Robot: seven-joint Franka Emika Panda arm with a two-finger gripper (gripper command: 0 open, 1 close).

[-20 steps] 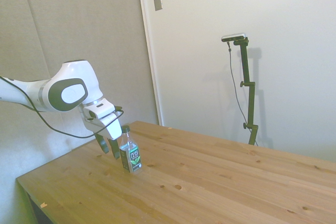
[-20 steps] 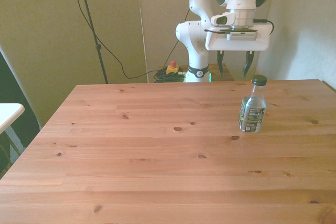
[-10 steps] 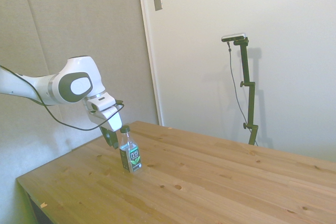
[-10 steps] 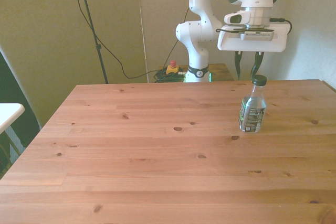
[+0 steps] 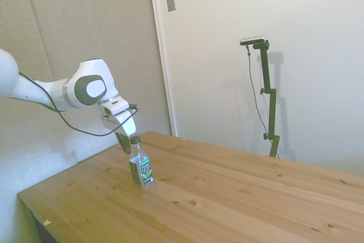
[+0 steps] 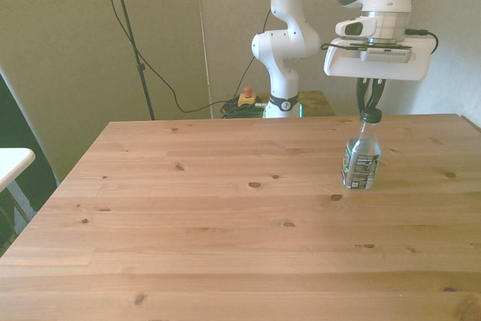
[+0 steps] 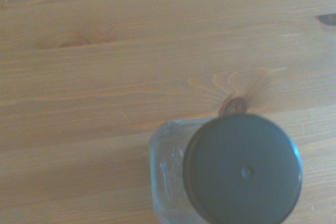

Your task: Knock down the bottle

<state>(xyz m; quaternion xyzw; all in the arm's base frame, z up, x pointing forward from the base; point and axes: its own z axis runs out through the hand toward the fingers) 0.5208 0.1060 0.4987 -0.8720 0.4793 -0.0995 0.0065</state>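
A small clear bottle (image 6: 361, 159) with a dark green cap and dark green label stands upright on the wooden table (image 6: 225, 223), toward the front view's right. In the side view the bottle (image 5: 141, 169) stands near the table's left end. My gripper (image 6: 370, 105) hangs just behind and above the cap, its fingers drawn together with nothing between them. From the side, the gripper (image 5: 124, 144) sits level with the cap, close beside it. The wrist view looks straight down on the bottle's cap (image 7: 242, 170).
The bottle is the only object on the table. The table's right edge in the front view lies not far beyond the bottle. A wall (image 5: 85, 27) stands close behind the arm.
The gripper has moved toward the front view's right and risen a little, now behind the bottle's cap. Its fingers have drawn together. The bottle has not moved.
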